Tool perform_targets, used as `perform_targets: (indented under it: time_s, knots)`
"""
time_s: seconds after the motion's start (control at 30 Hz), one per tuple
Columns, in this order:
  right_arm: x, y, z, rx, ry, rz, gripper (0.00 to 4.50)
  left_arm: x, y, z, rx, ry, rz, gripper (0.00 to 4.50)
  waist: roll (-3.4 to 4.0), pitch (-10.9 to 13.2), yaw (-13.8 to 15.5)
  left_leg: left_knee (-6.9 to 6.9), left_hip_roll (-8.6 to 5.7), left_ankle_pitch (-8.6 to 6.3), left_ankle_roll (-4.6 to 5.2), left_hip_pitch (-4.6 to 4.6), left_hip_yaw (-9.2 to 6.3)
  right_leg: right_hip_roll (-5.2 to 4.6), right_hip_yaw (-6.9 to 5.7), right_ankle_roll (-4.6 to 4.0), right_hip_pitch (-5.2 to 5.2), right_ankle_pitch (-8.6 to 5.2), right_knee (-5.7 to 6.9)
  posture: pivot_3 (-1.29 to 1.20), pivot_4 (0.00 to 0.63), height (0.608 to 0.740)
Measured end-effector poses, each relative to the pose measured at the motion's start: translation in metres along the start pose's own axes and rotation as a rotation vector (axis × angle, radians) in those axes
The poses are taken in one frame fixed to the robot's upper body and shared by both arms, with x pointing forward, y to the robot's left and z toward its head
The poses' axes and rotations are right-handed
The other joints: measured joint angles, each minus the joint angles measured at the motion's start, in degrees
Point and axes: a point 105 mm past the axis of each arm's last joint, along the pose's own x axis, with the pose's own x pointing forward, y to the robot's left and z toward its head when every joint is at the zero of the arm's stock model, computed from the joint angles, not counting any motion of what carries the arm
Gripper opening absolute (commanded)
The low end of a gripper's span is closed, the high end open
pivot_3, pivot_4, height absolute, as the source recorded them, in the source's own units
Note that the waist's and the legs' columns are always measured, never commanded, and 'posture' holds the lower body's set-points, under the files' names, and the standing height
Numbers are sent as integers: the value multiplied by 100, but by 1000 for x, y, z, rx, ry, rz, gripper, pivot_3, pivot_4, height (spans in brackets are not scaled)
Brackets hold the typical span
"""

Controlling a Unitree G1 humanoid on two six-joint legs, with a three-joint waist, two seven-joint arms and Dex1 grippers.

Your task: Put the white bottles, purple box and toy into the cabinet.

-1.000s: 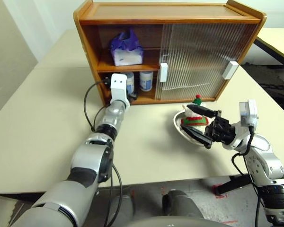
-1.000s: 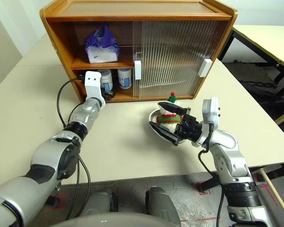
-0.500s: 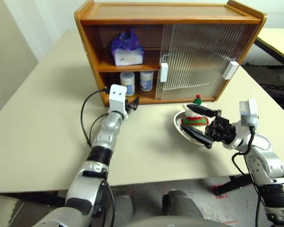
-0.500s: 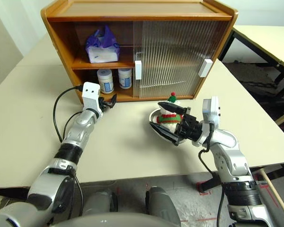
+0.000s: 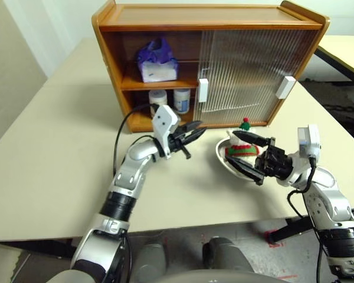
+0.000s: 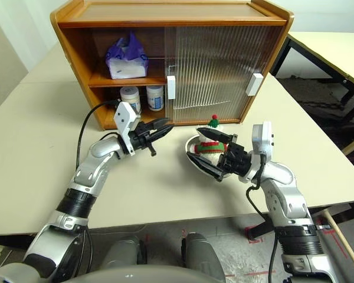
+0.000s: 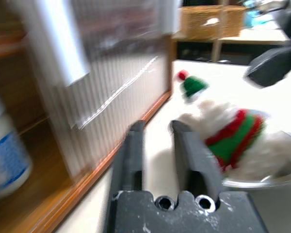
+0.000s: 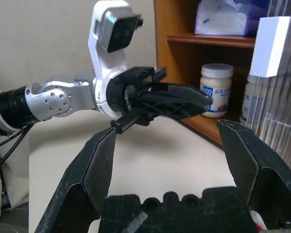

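The wooden cabinet (image 5: 212,23) stands at the back of the table with its left half open. The purple box (image 5: 157,61) lies on its upper shelf. Two white bottles (image 5: 158,99) (image 5: 182,100) stand side by side on the lower shelf. The toy (image 5: 242,144) lies in a steel bowl (image 5: 224,160) in front of the cabinet's right half. My left gripper (image 5: 197,125) is slightly open and empty, pointing right toward the toy from just before the lower shelf. My right gripper (image 5: 246,153) stands open at the bowl, its fingers above and below the toy in the eye views.
Ribbed sliding doors with white block handles (image 5: 203,90) cover the cabinet's right part. A black cable (image 5: 123,127) loops off my left forearm. Another table (image 5: 348,50) stands at the far right. Bare tabletop (image 5: 59,147) lies to the left.
My left gripper has come back out of the lower shelf and swung right toward the toy. The right gripper has stayed put.
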Motion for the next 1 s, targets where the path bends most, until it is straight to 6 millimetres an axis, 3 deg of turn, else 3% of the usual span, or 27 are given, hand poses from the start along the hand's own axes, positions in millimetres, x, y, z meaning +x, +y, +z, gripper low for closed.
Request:
perform_targets:
  time_s: [0.17,0.37,0.73,1.0]
  knots:
    - [-1,-1,-1,-3,-1,-6,4500,29,9,20,52,-54,42,22,0,0,2,1,-10,2,4,0,-1,-2,7,9,2,1,-2,61,0,740]
    - [-2,-2,-3,0,1,-11,4500,51,20,20,51,-40,132,22,-1,1,-20,-1,-25,2,4,-3,-3,0,10,15,-2,2,-5,56,0,740]
    - [2,3,-2,-2,-9,-16,4500,66,40,18,31,-16,241,22,-3,2,-19,-1,-30,1,4,-9,-3,-3,9,21,-5,1,-9,37,0,740]
    - [0,5,-3,4,-5,-20,4500,63,53,18,25,-18,322,22,-3,2,-147,-1,-30,1,4,-5,-2,-2,12,24,-4,4,-4,37,0,740]
